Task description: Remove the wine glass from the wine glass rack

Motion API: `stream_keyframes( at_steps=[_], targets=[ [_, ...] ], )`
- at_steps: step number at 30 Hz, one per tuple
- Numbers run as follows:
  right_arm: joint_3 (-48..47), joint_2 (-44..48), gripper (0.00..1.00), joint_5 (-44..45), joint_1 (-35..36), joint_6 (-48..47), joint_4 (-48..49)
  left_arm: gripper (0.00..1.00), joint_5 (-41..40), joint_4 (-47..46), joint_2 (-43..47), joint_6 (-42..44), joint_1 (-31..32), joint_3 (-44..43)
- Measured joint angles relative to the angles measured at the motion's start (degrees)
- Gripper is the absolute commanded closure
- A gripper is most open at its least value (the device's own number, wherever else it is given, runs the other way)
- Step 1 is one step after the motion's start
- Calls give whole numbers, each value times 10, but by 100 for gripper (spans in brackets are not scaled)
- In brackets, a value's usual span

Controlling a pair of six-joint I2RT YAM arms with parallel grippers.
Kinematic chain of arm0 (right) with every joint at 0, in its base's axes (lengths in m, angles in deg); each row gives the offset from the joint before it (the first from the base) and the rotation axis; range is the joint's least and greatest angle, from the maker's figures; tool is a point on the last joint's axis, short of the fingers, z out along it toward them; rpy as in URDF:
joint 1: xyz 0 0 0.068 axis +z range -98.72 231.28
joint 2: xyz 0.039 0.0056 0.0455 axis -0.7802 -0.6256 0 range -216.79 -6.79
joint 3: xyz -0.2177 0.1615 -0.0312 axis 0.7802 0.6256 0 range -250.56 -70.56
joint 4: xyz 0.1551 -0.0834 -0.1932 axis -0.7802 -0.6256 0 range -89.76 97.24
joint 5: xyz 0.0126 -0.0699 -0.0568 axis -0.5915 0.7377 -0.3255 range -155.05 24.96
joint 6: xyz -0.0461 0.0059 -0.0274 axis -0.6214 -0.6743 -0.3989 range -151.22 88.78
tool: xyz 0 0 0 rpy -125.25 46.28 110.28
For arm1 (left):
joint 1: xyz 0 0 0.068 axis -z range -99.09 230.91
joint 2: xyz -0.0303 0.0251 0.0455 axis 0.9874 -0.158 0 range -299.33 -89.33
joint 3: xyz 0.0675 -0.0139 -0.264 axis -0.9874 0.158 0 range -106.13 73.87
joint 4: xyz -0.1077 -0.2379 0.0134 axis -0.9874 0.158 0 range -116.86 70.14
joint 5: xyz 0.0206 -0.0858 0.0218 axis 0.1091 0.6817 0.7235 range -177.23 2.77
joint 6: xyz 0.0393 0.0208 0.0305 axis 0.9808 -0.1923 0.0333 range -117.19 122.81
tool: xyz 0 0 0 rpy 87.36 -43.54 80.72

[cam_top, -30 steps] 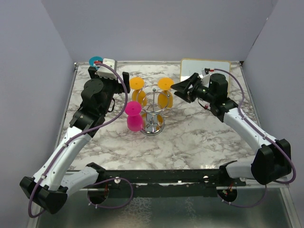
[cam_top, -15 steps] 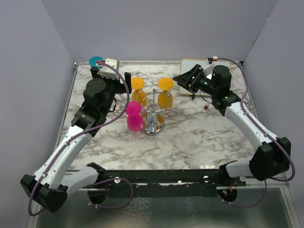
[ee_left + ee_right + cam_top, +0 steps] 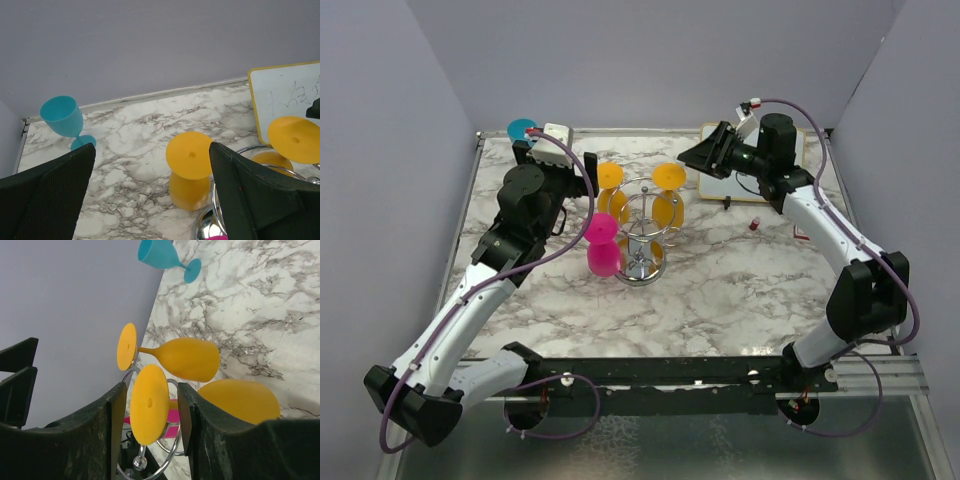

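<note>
The chrome wine glass rack (image 3: 642,236) stands mid-table. Two yellow wine glasses hang upside down on it, one left (image 3: 610,192) and one right (image 3: 668,192), and a pink glass (image 3: 602,244) hangs at its front left. My right gripper (image 3: 692,157) is open just right of the right yellow glass. In the right wrist view its fingers (image 3: 114,440) straddle that glass's foot disc (image 3: 149,404) with gaps on both sides. My left gripper (image 3: 588,172) is wide open to the left of the left yellow glass (image 3: 190,156), not touching it.
A teal wine glass (image 3: 522,130) stands upright at the back left corner and also shows in the left wrist view (image 3: 62,117). A yellow-framed whiteboard (image 3: 765,180) lies at the back right. A small red object (image 3: 755,224) lies near it. Grey walls enclose three sides.
My right arm has swung back and up, bringing its open gripper level with the right yellow glass's foot. The left arm has barely moved.
</note>
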Motion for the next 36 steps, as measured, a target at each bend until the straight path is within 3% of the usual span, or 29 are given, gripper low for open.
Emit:
stream_keyframes(
  at_steps=[11,17,27,36],
  targets=[
    [-2,-24,60,-59,0,-2,-3,0,0,0,-5,0,0,0],
    [-2,-24,68,-63,0,-2,-9,0,0,0,-5,-1,0,0],
    [-2,-24,70,-65,0,-1,-23,0,0,0,-5,-1,0,0],
    [-2,-24,80,-66,0,1,-27,0,0,0,-5,-1,0,0]
  ],
)
